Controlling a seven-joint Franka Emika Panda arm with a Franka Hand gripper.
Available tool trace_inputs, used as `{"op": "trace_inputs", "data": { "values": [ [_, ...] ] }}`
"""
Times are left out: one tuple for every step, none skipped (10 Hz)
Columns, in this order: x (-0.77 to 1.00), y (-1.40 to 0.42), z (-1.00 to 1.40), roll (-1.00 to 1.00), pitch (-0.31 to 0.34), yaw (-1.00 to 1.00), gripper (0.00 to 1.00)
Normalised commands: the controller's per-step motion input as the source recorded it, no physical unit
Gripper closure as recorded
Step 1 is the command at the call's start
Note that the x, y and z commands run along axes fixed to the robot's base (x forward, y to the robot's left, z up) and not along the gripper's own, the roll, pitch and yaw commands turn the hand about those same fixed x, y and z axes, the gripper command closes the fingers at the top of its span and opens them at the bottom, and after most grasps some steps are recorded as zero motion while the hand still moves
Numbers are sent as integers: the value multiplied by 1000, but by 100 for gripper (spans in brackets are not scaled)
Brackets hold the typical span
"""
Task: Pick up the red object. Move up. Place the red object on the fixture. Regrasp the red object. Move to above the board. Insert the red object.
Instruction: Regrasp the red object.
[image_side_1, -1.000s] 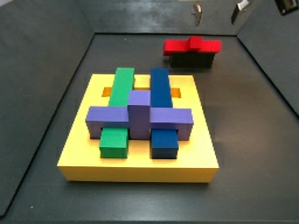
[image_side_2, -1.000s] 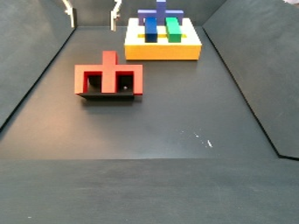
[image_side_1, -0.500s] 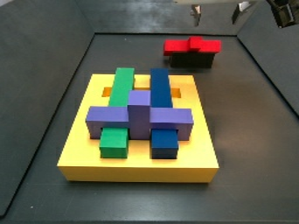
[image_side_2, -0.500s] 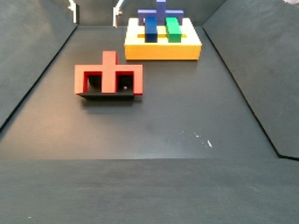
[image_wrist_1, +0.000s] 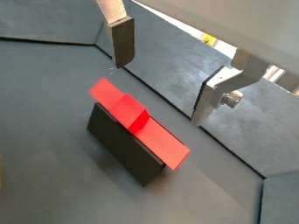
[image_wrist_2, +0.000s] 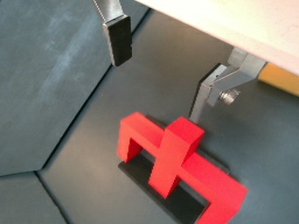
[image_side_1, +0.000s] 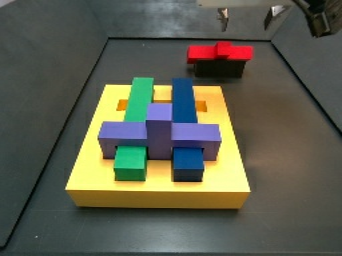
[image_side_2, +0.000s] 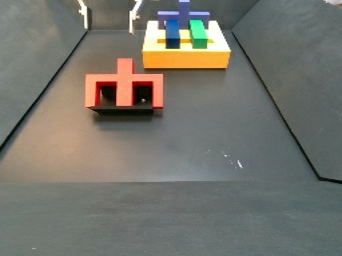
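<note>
Dark matte floor, red object (image_side_1: 221, 51) sitting on the fixture (image_side_1: 217, 69).
Above it the gripper (image_wrist_1: 176, 66) hangs wide open and empty, barely shifted from a second ago, so the regrasp looks next. Glossy blocky red plastic; the yellow board (image_side_1: 159, 186) lies well away.

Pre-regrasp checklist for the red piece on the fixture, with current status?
1. Red object seated on the fixture: ok.
2. Gripper open, nothing between the fingers: ok.
3. Gripper clear of the red object, raised above it at the top edge in both side views: ok.
4. Fingers centred over the piece's stem: cannot tell.
5. Board clear of the gripper's way down: ok.
6. Free slot on the board for insertion: cannot tell.
</note>
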Motion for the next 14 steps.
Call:
{"op": "trace_inputs", "data": {
  "values": [
    [123, 0, -223, 680, 266, 57, 0],
    [97, -26, -297, 777, 254, 74, 0],
    [49, 0, -280, 743, 229, 80, 0],
    [0, 0, -274, 689, 189, 194, 0],
    [0, 83, -243, 400, 214, 306, 0],
    [40, 57, -194, 231, 194, 377, 0],
    [0, 17, -143, 229, 151, 460, 0],
    [131, 91, -129, 286, 360, 497, 0],
    [129, 89, -169, 229, 354, 417, 0],
    [29, 134, -129, 257, 363, 286, 0],
    [0, 149, -109, 277, 374, 183, 0],
    [0, 97, -74, 229, 340, 166, 0],
    [43, 31, -6, 29, 234, 131, 0],
    [0, 0, -17, 0, 0, 0, 0]
  ]
}}
